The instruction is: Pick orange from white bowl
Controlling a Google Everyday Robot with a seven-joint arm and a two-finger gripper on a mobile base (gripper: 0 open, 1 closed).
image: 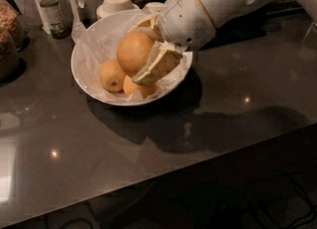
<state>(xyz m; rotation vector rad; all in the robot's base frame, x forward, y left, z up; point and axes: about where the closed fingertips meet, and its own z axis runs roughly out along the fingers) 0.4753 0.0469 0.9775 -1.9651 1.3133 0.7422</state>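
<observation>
gripper [139, 55] is over the white bowl [75, 72], arm coming in from the far right. jaws clenched on the orange [131, 49], one finger on its far side, one on its near-right side. orange sits on top of the pile in the middle of the bowl; can't tell if it touches the fruit below. bowl is lined with crinkled white paper [94, 42] and holds three smaller oranges: one left [111, 75], one near [134, 88], partly hidden, one right, hidden by the gripper. bowl stands on the dark tabletop [233, 99]. far left: bottle [49, 9]. behind the bowl: white cup [115, 3]
</observation>
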